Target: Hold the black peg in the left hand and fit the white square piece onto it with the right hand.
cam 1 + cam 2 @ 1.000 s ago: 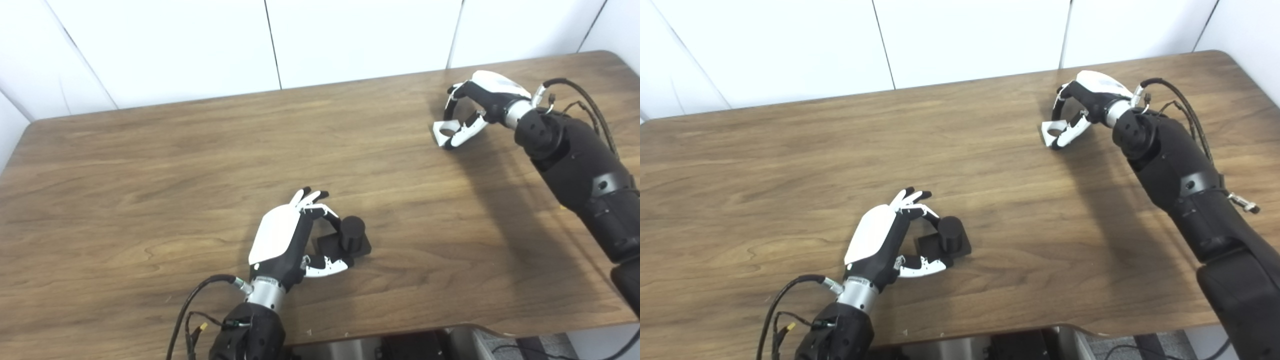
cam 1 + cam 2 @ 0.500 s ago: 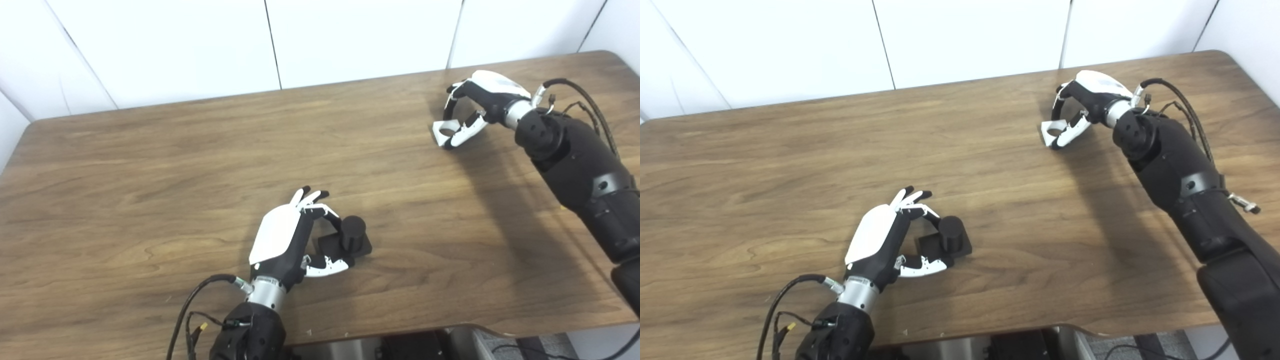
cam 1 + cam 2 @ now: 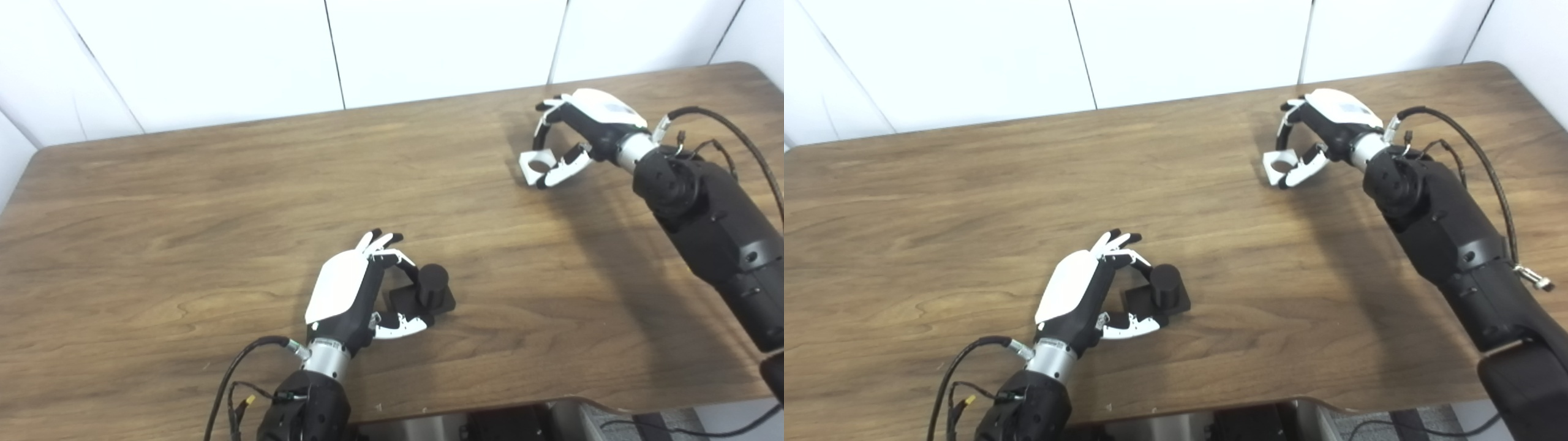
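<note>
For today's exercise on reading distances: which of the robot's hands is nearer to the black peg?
Left. The left hand is curled around the black peg near the table's front; the right hand is far off toward the back right, holding the white square piece.

Left hand (image 3: 352, 294) grips the black peg (image 3: 429, 288); right hand (image 3: 582, 131) pinches the white square piece (image 3: 534, 166).
</note>
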`<state>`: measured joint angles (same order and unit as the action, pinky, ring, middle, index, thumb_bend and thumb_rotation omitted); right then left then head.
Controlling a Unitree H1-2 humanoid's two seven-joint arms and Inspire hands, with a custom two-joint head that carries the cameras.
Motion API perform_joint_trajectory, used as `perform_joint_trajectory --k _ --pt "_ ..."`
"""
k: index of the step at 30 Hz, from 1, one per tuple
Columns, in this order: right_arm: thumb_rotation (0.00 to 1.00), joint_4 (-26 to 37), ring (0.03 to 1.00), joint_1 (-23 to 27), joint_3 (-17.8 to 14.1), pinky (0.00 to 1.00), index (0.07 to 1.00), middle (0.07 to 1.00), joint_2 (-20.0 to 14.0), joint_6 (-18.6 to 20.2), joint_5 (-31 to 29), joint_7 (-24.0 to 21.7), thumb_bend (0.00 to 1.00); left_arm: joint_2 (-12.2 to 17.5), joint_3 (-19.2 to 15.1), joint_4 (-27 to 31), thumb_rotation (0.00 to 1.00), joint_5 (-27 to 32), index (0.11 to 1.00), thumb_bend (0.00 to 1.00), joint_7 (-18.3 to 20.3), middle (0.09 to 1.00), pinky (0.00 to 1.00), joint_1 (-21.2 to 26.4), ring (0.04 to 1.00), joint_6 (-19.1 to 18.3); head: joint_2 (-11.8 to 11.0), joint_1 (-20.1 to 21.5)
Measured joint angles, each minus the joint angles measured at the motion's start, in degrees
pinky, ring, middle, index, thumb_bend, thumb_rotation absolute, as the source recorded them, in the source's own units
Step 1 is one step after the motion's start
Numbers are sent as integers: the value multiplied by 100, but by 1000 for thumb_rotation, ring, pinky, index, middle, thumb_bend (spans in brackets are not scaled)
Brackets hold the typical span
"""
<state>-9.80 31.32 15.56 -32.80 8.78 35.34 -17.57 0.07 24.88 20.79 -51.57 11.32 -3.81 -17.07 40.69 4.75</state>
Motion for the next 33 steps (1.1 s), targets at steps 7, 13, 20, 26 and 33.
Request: perform_joint_trajectory --k 7,13,20,26,33 --pt "150 924 987 -156 -35 894 491 914 -62 182 51 -313 525 -1 8 -10 61 0 493 511 -3 903 825 -2 980 0 9 -26" --pt "150 1826 1000 -310 -40 926 491 927 -79 262 83 -731 525 -1 14 -17 60 -21 493 512 -9 904 825 0 983 2 18 -44" --pt "153 2929 1000 -485 -16 926 492 930 -66 473 122 -1381 524 -7 16 -25 60 -16 493 511 -17 904 824 0 982 0 35 -44" --pt "153 3752 1000 -544 86 950 492 927 5 749 221 -1953 524 -21 18 -36 60 -12 493 511 -19 903 832 1 986 0 35 -44" --pt "155 4104 1000 -647 225 958 493 931 228 756 341 -2286 524 -27 45 -59 62 -39 493 511 -53 902 820 4 982 11 53 -79"
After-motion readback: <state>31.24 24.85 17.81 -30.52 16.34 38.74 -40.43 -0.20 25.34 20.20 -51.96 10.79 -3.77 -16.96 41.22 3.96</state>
